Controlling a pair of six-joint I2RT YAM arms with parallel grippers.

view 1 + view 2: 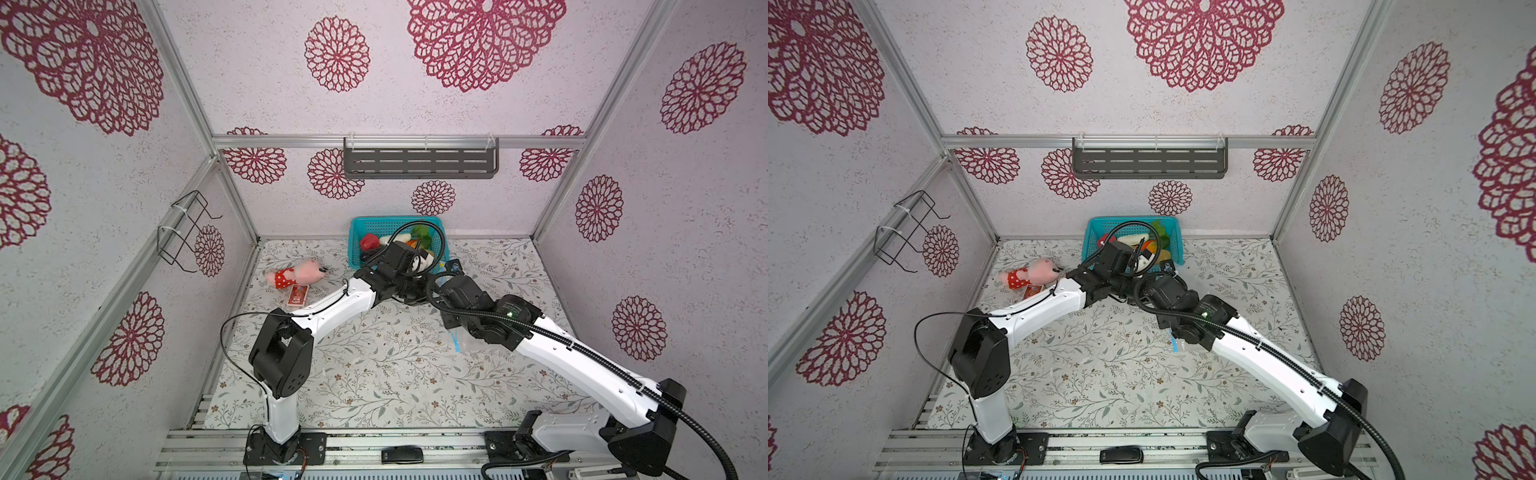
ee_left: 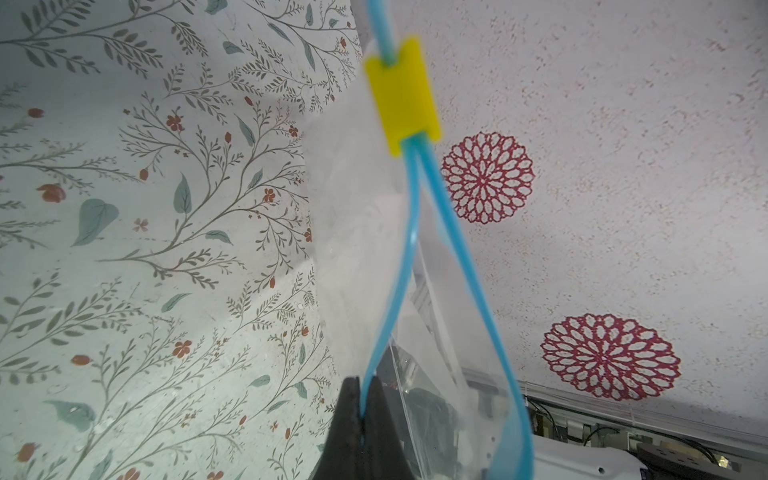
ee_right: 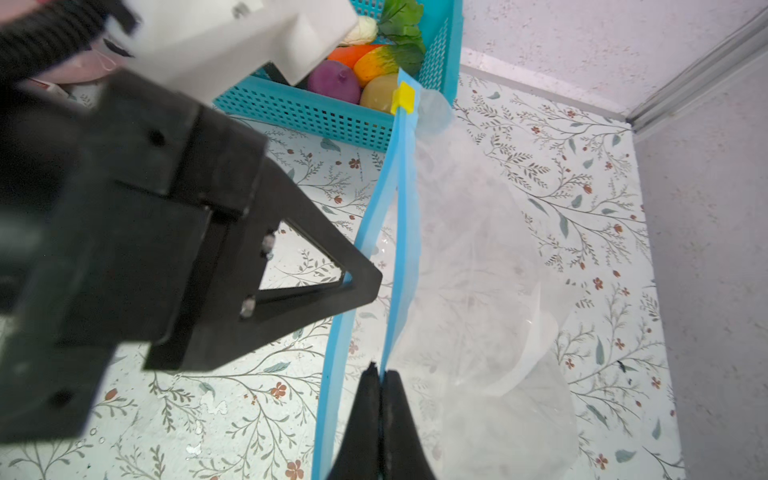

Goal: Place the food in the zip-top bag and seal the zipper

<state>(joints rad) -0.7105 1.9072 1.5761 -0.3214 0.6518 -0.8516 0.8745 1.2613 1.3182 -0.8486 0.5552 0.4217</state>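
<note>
The zip-top bag (image 3: 478, 270) is clear and crinkly, and it hangs above the floral table between my two grippers. Its blue zipper (image 3: 401, 232) is parted into two lips, with a yellow slider (image 3: 404, 97) at the far end. My right gripper (image 3: 380, 370) is shut on one lip. My left gripper (image 2: 365, 382) is shut on the other lip (image 2: 409, 232), close beside the right one. The food lies in the teal basket (image 3: 316, 116): a purple onion (image 3: 332, 81), a yellow potato (image 3: 376, 93), a carrot (image 3: 353, 54) and green leaves (image 3: 399, 20). A red pepper (image 1: 368, 242) shows in both top views.
The basket (image 1: 361, 226) stands against the back wall, just beyond both wrists. A pink plush toy (image 1: 295, 276) and a small red packet (image 1: 297, 296) lie at the left back. A grey shelf (image 1: 419, 162) hangs on the back wall and a wire rack (image 1: 187, 232) on the left wall.
</note>
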